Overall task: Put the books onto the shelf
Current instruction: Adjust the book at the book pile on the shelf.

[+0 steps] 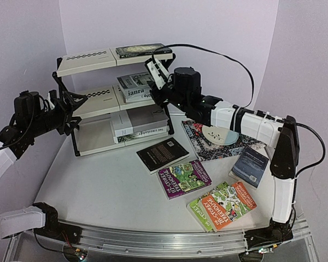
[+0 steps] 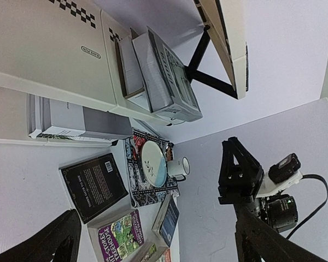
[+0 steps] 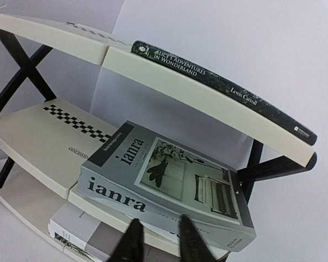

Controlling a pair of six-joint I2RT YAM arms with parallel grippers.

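5 books lie flat on the counter (image 1: 98,185), off the shelf (image 1: 87,63): 1 black book (image 1: 163,154), 3 Treehouse paperbacks (image 1: 184,178), 1 dark blue book (image 1: 250,165). On the shelf I count 1 Alice in Wonderland book (image 1: 143,51) on top, 2 in the middle including the grey "ianra" book (image 3: 164,180), and at least 1 below. The right gripper (image 3: 159,225) has its jaws narrowed at the "ianra" edge; I cannot tell if they grip. The left gripper (image 1: 72,115) has its jaws wide and empty. I judge the paperbacks light, stiff and slick, best pinched at the spine edge.

Shelf (image 3: 54,136) — three cream tiers, black crossed frame. Dark Alice book (image 3: 218,87) lies flat on the top tier. Grey ianra book (image 3: 169,180) sits on the middle tier — right gripper (image 3: 159,220) just before its lower edge, fingers narrowly apart.
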